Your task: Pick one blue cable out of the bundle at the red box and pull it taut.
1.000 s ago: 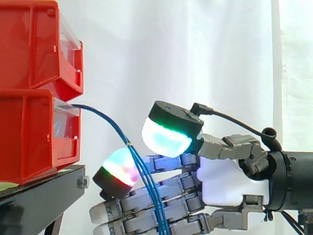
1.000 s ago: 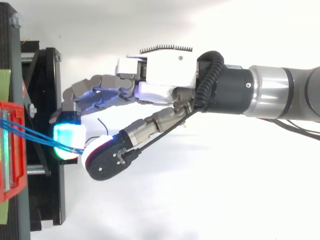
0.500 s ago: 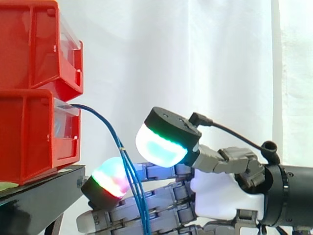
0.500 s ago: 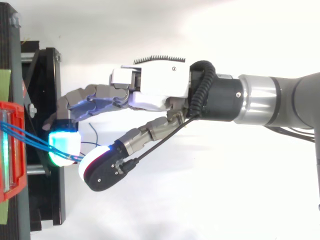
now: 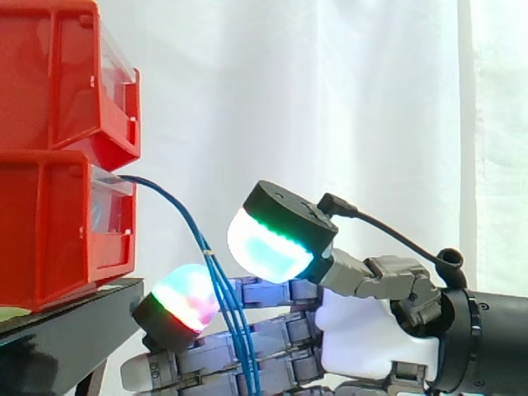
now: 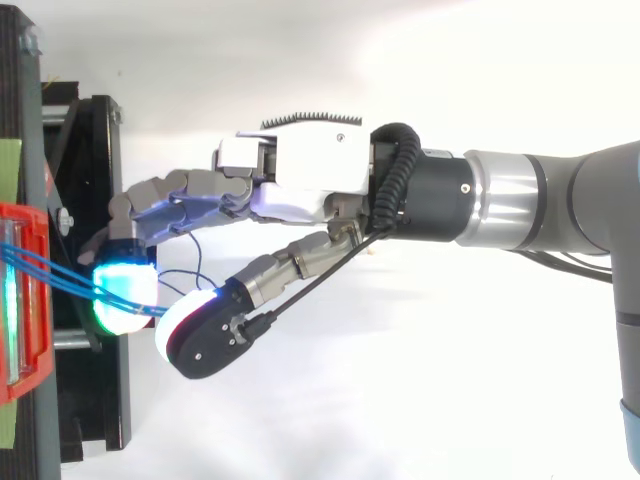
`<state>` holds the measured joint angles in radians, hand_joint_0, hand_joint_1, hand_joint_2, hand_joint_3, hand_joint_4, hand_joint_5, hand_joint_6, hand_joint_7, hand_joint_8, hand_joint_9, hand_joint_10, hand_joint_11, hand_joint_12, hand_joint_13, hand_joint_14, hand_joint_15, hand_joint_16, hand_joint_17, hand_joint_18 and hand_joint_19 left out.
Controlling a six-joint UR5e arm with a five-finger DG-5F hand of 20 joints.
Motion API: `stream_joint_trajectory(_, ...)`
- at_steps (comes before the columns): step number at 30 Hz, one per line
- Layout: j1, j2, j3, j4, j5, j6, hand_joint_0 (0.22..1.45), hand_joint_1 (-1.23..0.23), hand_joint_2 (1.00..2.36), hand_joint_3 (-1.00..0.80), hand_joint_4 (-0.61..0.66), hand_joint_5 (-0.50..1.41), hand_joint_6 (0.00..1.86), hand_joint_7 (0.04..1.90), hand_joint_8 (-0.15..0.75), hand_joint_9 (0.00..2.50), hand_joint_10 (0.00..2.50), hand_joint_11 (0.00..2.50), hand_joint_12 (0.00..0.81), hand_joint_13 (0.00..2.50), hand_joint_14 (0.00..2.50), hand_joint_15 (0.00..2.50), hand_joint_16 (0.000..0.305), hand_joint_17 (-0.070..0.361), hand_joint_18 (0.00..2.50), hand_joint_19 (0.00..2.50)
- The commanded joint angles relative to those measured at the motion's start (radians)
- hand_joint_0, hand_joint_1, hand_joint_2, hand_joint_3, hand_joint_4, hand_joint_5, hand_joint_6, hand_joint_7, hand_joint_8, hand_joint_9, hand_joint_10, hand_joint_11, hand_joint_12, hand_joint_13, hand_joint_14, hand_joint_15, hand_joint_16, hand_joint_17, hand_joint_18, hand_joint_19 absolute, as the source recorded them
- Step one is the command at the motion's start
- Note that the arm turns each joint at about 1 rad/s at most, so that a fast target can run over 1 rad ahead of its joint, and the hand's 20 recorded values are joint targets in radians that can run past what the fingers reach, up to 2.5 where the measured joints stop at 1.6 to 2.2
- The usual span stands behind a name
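Two red bins are stacked one on the other, the upper red bin [image 5: 58,74] sitting on the lower red bin [image 5: 49,223], and both rest on one black stand [image 5: 70,330] in front of the white curtain [image 5: 330,99]. One hand [image 5: 371,330] reaches in from the right.

The blue cables [image 5: 177,205] come out of the front of the lower bin as a single tight run, arch over and drop downward. A small pale tie [image 5: 207,250] bands them partway down. Below it I count three strands fanning apart slightly. They hang slack, in a curve rather than a straight line.

The fingers [image 5: 272,334] lie nearly straight, pointing toward the stand. The thumb [image 5: 268,246] is raised above them with its glowing pad facing down. From the side there is a clear gap between the thumb's pad and the nearest lit finger pad [image 5: 183,299], so the hand is spread and clamps nothing. The cables drop through that gap and run down across the front of the fingers. Whether they rest against the fingers I cannot tell.

From above, at least two blue strands [image 6: 55,278] run from the red box [image 6: 25,300] across the cyan-lit pad [image 6: 125,295] toward the thumb's tip [image 6: 205,335]. At least two thin strands curl just to the right of that pad.
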<state>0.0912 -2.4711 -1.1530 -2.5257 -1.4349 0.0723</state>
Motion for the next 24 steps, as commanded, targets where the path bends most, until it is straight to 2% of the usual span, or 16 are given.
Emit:
stream_joint_trajectory(1, -0.001, 0.000, 0.004, 0.001, -0.001, 0.004, 0.57, -0.70, 1.00, -0.48, 0.25, -0.11, 0.50, 1.21, 0.292, 0.47, 0.00, 0.14, 0.330, 0.33, 0.01, 0.14, 0.050, 0.113, 0.25, 0.23)
stream_joint_trajectory(7, -0.001, 0.000, 0.009, 0.002, -0.001, 0.003, 0.60, -0.71, 1.01, -0.41, 0.20, -0.10, 0.50, 1.28, 0.291, 0.47, 0.00, 0.14, 0.326, 0.34, 0.01, 0.15, 0.050, 0.112, 0.27, 0.24)
stream_joint_trajectory(10, -0.002, 0.000, 0.009, 0.002, -0.001, 0.004, 0.62, -0.72, 1.01, -0.34, 0.18, -0.12, 0.57, 1.20, 0.291, 0.47, 0.00, 0.15, 0.326, 0.35, 0.01, 0.15, 0.049, 0.111, 0.28, 0.24)
stream_joint_trajectory(16, -0.005, 0.000, 0.009, 0.002, -0.002, 0.004, 0.65, -0.76, 1.02, -0.20, 0.17, -0.18, 0.78, 0.91, 0.287, 0.46, 0.00, 0.18, 0.328, 0.36, 0.01, 0.15, 0.049, 0.111, 0.31, 0.23)
stream_joint_trajectory(24, -0.005, 0.001, 0.021, -0.001, -0.005, 0.004, 0.66, -0.78, 1.02, -0.17, 0.18, -0.19, 0.83, 0.82, 0.284, 0.45, 0.00, 0.22, 0.332, 0.38, 0.01, 0.15, 0.050, 0.113, 0.34, 0.22)
